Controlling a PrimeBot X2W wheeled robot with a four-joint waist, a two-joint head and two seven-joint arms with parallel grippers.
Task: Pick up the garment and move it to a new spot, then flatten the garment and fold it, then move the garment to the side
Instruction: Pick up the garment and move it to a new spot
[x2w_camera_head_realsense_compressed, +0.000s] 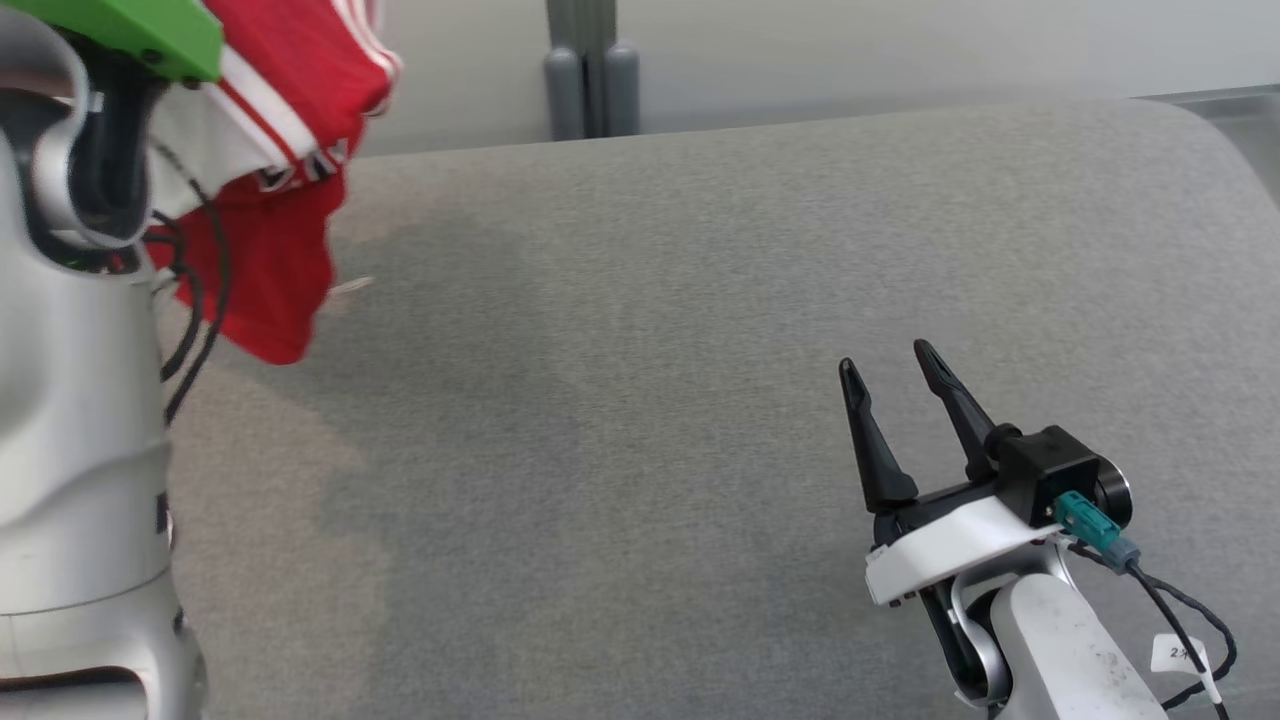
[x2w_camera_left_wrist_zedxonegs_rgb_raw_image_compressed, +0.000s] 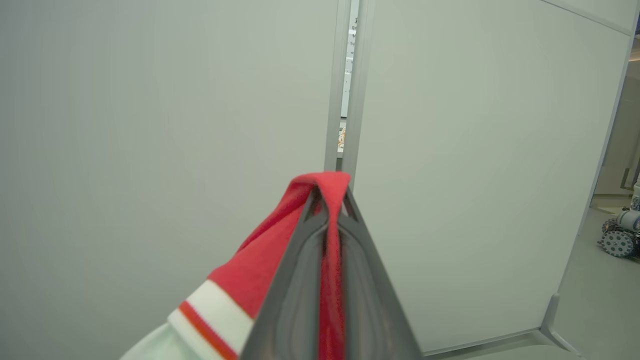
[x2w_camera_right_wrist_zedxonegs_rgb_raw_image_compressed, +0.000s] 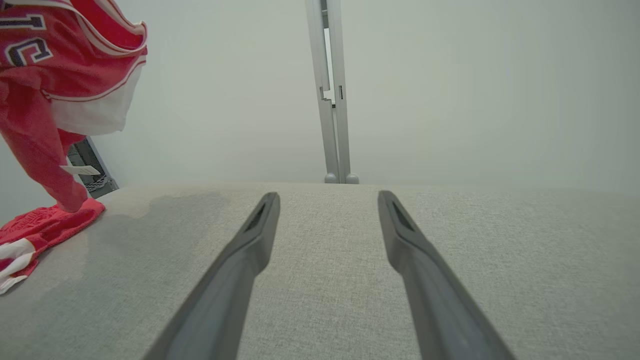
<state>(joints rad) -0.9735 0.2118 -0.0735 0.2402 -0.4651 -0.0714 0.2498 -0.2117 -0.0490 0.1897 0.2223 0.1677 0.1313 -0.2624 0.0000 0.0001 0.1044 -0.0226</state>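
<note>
The garment (x2w_camera_head_realsense_compressed: 280, 150) is a red jersey with white stripes and dark lettering, hanging in the air at the table's far left. My left gripper (x2w_camera_left_wrist_zedxonegs_rgb_raw_image_compressed: 327, 192) is shut on a fold of its red cloth (x2w_camera_left_wrist_zedxonegs_rgb_raw_image_compressed: 260, 255), which wraps over the fingertips. In the right wrist view the garment (x2w_camera_right_wrist_zedxonegs_rgb_raw_image_compressed: 50, 65) hangs at the upper left, and its lower end rests bunched on the grey surface. My right gripper (x2w_camera_head_realsense_compressed: 884, 356) stands open low over the right of the table with nothing between its fingers (x2w_camera_right_wrist_zedxonegs_rgb_raw_image_compressed: 250, 250).
The grey fabric-covered table (x2w_camera_head_realsense_compressed: 700, 300) stretches across the view. Pale partition panels with a grey post (x2w_camera_head_realsense_compressed: 590, 70) stand behind its far edge. A dark crate (x2w_camera_right_wrist_zedxonegs_rgb_raw_image_compressed: 92, 170) sits beyond the far left corner. My pale left forearm (x2w_camera_head_realsense_compressed: 80, 450) rises along the left.
</note>
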